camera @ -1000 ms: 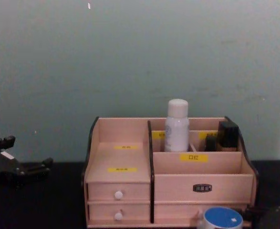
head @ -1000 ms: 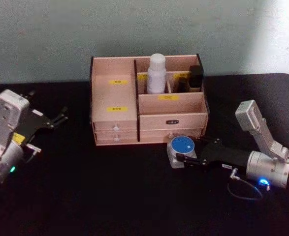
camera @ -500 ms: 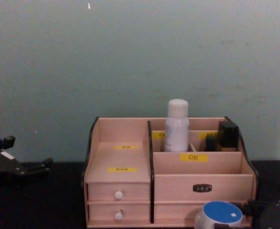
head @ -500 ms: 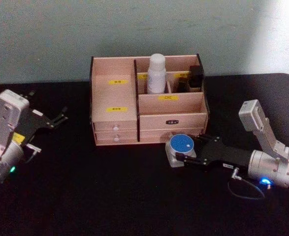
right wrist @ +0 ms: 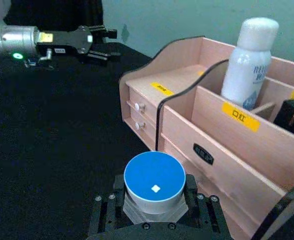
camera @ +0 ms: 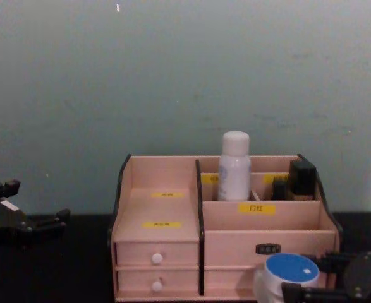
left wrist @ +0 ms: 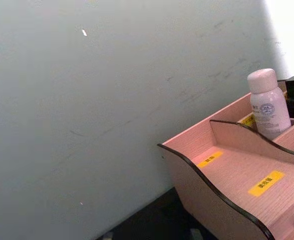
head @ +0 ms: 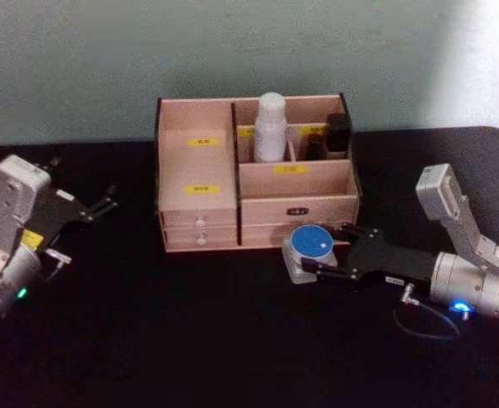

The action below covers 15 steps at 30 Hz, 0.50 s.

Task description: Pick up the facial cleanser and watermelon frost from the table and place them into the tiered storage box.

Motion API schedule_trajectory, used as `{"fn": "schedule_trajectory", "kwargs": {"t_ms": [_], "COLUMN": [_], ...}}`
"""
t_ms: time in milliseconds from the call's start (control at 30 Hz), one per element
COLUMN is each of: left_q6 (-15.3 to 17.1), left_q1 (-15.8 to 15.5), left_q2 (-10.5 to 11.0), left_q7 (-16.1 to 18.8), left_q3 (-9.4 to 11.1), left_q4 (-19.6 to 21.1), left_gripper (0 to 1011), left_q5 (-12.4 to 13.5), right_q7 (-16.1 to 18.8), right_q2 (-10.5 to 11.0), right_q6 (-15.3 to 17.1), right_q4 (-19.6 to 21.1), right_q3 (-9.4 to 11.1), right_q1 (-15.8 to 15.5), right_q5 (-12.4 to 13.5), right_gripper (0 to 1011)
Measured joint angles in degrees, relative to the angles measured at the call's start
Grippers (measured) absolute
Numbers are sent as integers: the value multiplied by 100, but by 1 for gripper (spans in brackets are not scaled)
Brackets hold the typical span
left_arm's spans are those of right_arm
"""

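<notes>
Blue-lidded jar (right wrist: 155, 182) grasped by right end effector (right wrist: 155, 202) before tiered storage box (head: 200, 183); next: lift above compartment. Left end effector (head: 100, 204) released, idle at worktop (head: 189, 331) left.

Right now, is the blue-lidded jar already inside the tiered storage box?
No, the blue-lidded jar sits in the right gripper in front of the tiered storage box and its drawers, outside every compartment.

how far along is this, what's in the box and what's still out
Done: the white bottle stands in a back compartment of the wooden box. In hand: the right gripper is shut on the blue-lidded jar, just in front of the box. To do: getting that jar into a compartment. The left gripper sits open at the left.
</notes>
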State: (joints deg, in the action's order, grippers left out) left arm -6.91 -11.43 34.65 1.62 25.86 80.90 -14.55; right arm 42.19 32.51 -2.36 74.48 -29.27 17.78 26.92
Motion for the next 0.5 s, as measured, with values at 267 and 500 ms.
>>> {"fn": "schedule_trajectory", "kwargs": {"t_ms": [267,500], "left_q6": [0,0], "left_q1": [0,-1], "left_q2": [0,0], "left_q7": [0,0], "left_q3": [0,0], "left_q4": [0,0], "left_gripper": [1001,1001], "left_q5": [1,0], "right_q7": [122,212], "right_q2": [32,-16], "right_q6": [-47,-90], "right_q4": [96,96], "right_q3": [-58,-146], "right_q1": [90,239], "right_q5": [17,21], "right_gripper": [718,718]}}
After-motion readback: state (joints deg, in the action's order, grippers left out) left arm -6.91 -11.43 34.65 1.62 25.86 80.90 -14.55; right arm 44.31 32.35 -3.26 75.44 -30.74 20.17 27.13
